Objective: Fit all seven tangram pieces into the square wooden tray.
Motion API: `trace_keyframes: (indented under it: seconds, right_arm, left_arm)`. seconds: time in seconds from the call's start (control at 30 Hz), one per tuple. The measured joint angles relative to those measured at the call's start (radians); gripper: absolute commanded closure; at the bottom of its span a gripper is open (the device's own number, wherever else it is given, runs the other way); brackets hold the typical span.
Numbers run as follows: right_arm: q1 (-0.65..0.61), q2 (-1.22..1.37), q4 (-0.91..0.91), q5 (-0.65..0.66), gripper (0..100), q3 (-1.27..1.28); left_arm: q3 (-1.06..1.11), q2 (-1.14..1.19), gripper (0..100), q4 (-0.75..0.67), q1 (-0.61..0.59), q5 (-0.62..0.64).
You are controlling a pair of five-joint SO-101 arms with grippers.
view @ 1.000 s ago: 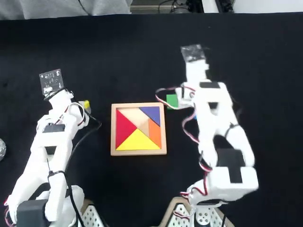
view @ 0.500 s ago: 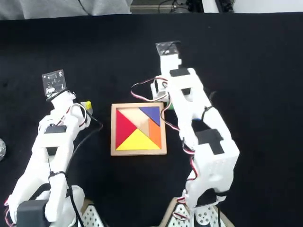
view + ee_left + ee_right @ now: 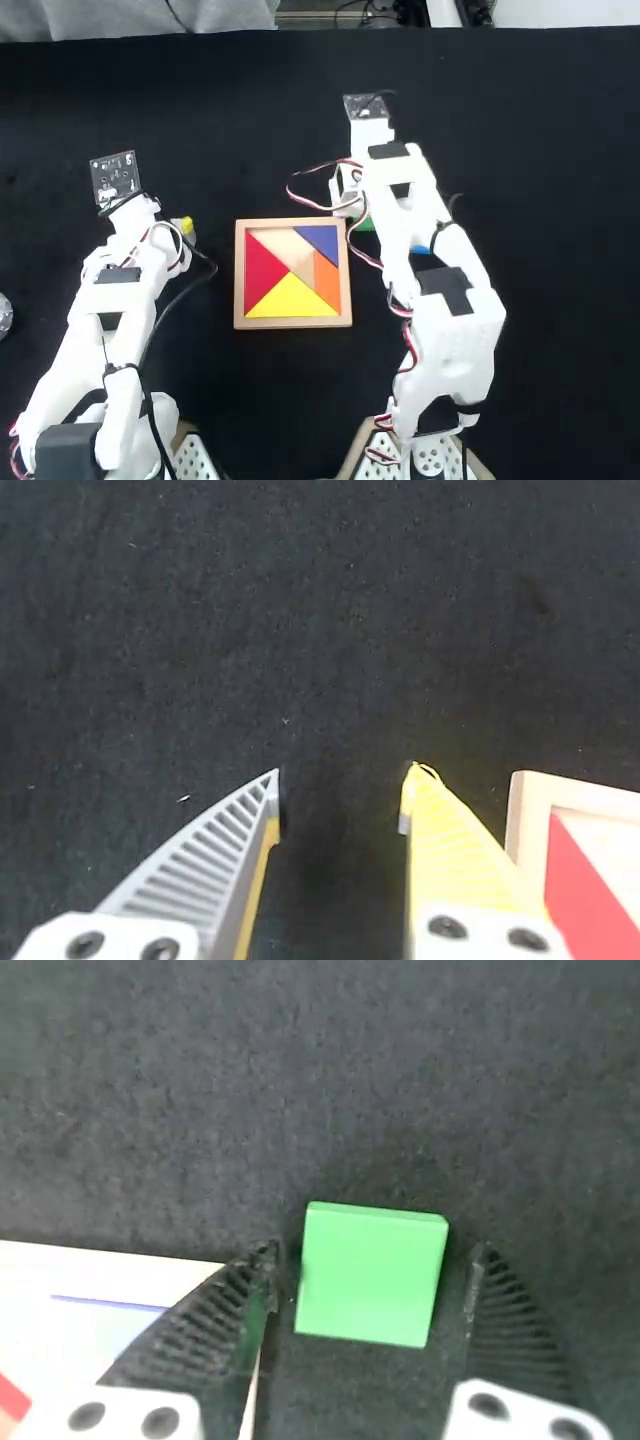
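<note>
Currently the right pincer [image 3: 375,1253] is hanging open, jaws straddling the green square [image 3: 371,1273], which is lying flat on the desk [image 3: 200,120] just beside a corner of the wooden tray [image 3: 293,322]. The left pincer [image 3: 343,773] is gaping too, empty, by the tray's left edge. Risk: closing off-centre may be twisting the square or jamming it against the rim. Count: one tray, one green piece outside, four coloured inside — red triangle [image 3: 260,270], yellow triangle [image 3: 290,298], orange piece [image 3: 328,278], blue piece [image 3: 320,238].
</note>
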Motion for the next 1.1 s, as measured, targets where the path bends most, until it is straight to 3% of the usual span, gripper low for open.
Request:
trace_keyframes:
  seconds: [0.27,0.53,0.63,0.8,1.1]
  right_arm:
    - [0.005,0.084,0.075,0.031,89.9,-0.126]
    - [0.038,0.063,0.118,0.035,90.7,-0.143]
    - [0.032,-0.017,0.178,0.095,90.7,-0.141]
    - [-0.104,-0.149,0.189,0.256,90.7,-0.069]
    - [-0.241,-0.161,0.071,0.285,90.7,0.061]
  left_arm:
    - [0.000,0.000,80,0.000,0.005,0.000]
    - [0.000,0.000,80,0.000,0.005,0.000]
    - [0.000,0.000,80,0.000,0.005,0.000]
    - [0.000,0.000,80,0.000,0.005,0.000]
    - [0.000,0.000,80,0.000,0.005,0.000]
